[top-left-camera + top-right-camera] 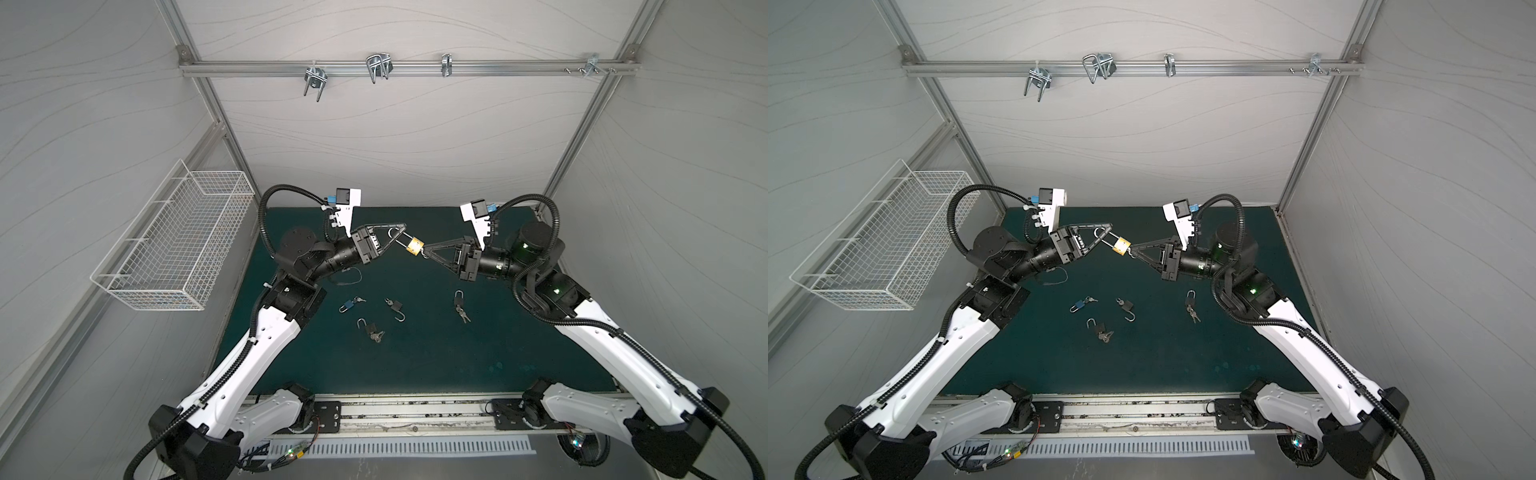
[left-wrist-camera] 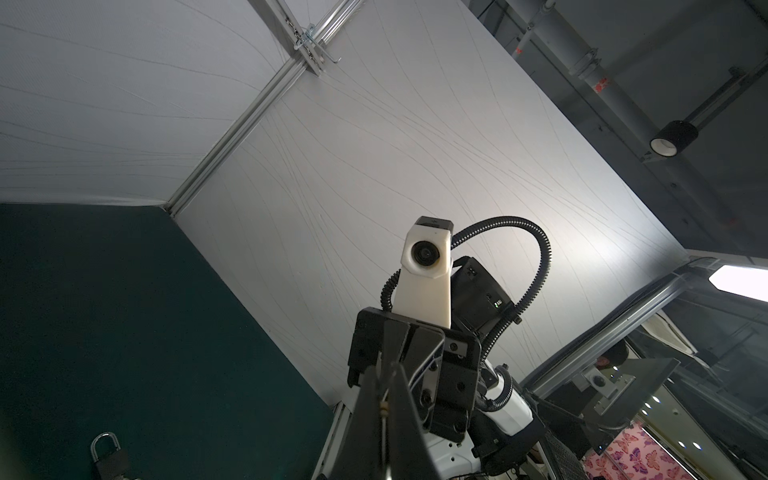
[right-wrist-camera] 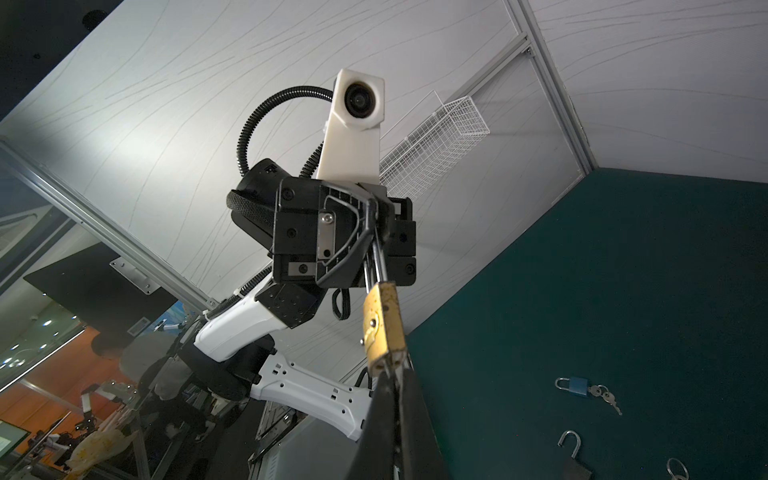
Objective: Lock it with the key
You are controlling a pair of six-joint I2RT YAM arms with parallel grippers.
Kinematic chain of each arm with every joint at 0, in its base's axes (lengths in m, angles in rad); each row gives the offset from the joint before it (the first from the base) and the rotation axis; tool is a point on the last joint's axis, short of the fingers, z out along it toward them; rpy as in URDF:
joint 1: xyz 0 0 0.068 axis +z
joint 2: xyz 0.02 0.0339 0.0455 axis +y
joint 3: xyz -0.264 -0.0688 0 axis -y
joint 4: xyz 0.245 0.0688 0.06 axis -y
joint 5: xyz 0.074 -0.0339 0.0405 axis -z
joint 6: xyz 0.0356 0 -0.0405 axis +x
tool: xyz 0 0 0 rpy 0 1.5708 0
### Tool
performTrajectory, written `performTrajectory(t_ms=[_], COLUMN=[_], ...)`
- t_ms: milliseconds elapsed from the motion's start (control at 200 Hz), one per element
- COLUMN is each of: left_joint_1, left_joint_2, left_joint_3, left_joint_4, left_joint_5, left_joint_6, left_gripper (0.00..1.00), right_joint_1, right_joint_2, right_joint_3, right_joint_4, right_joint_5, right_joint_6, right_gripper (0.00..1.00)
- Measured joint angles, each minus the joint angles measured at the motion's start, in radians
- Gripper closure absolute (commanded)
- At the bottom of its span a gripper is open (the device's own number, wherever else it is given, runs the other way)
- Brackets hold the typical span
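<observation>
While a blue padlock and three dark padlocks lie loose on the green tabletop up front, just beyond them the left hand is clamped on the shackle of the brass padlock, held aloft, and the right hand is pinched tight on the key at its base. Farthest back, hooks hang from the rail.

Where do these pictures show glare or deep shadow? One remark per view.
In both top views, lighting is even, the brass padlock clear; in the left wrist view, a ceiling light blows out, the mat falls dark; in the right wrist view, the padlock looks sharp.
</observation>
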Motion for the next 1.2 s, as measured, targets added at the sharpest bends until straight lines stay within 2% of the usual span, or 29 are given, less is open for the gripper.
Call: performTrajectory(t_ms=[270, 445, 715, 875, 1065, 1195], left_joint_1=[0.034, 0.048, 0.05, 0.05, -0.018, -0.093], left_joint_2=[-0.024, -0.03, -0.066, -0.073, -0.068, -0.026], left_joint_3=[-0.002, -0.002, 0.014, -0.004, -0.125, -0.212], left_joint_4=[-0.009, -0.03, -0.321, -0.454, -0.538, -0.56], left_joint_5=[-0.025, -0.041, -0.127, -0.195, -0.317, -0.387], left_joint_6=[0.0, 0.01, 0.182, 0.262, 0.325, 0.342], left_gripper=[1.0, 1.0, 1.0, 1.0, 1.0, 1.0], right_joint_1=[-0.002, -0.002, -0.029, -0.103, -0.22, -0.183], right_joint_2=[-0.049, -0.082, -0.173, -0.211, -0.178, -0.105], right_joint_3=[-0.048, -0.06, -0.108, -0.227, -0.414, -0.452], right_joint_4=[-0.011, -0.061, -0.222, -0.214, -0.179, -0.214], right_joint_5=[0.004, 0.021, 0.212, 0.28, 0.283, 0.362], right_joint_6=[-0.01, -0.06, -0.21, -0.216, -0.148, -0.133], right_gripper=[1.0, 1.0, 1.0, 1.0, 1.0, 1.0])
